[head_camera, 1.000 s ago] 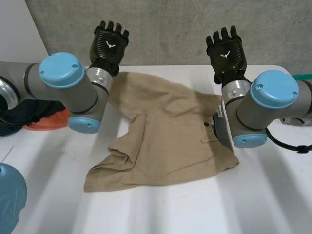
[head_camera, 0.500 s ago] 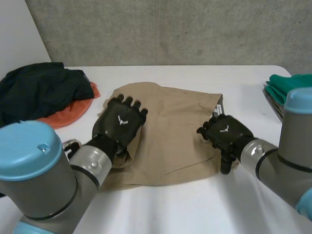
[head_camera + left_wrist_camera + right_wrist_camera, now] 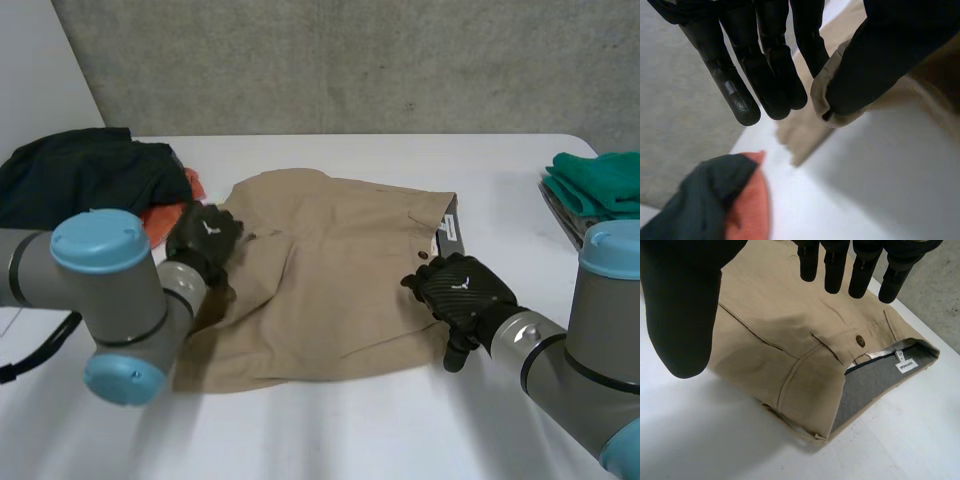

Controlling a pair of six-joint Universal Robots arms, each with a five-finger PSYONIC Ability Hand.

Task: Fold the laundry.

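While L robot hand [image 3: 204, 240] pinches shorts [image 3: 340, 265] | R robot hand [image 3: 460, 290] wide | tbl [image 3: 380, 430], concrete wall [image 3: 350, 60]

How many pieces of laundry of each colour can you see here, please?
tan shorts: 1
dark garment: 1
orange cloth: 1
green folded cloth: 1, possibly a stack
grey folded cloth: at least 1
Total: at least 5

I find no text that I can read outright. A small white label [image 3: 906, 366] sits on the grey inner waistband [image 3: 865, 390] of the khaki shorts [image 3: 790, 330]. It carries dark print too fine for me to make out. The back of my left hand [image 3: 205, 235] and of my right hand [image 3: 460, 288] each bear a small white emblem without letters.
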